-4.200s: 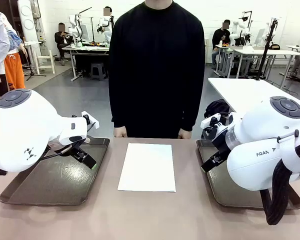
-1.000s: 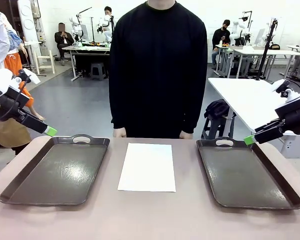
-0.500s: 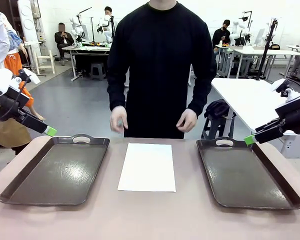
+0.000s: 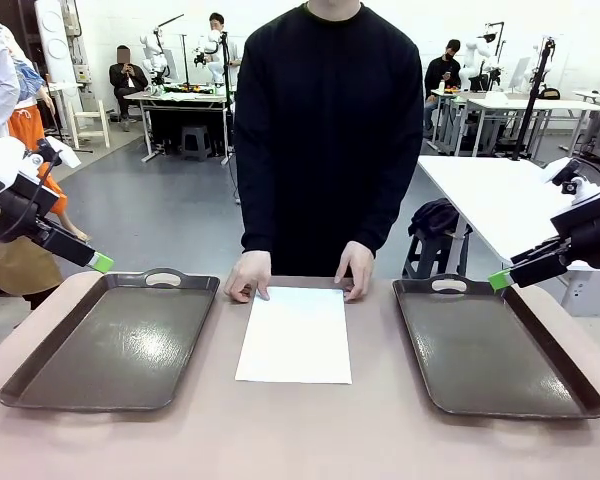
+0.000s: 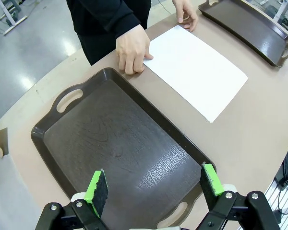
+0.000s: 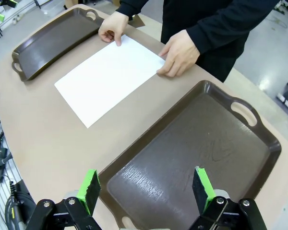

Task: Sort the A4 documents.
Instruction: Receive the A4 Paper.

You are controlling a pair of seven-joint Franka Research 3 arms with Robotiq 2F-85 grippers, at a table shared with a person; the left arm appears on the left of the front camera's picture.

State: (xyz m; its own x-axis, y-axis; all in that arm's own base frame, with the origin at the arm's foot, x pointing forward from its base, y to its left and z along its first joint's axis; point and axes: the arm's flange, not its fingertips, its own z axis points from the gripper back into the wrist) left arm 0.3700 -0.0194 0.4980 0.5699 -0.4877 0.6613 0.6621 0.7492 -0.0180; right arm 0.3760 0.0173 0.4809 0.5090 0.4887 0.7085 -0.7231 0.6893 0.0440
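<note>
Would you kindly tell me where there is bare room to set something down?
The left tray and right tray are bare, as is the table along its near edge. The middle is crowded: paper, with hands on its far corners.

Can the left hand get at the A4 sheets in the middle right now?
Probably, at the near end only: the left hand hangs open, raised beside the left tray, with nothing standing between it and the A4 sheets. The person's hands press the far corners.
</note>
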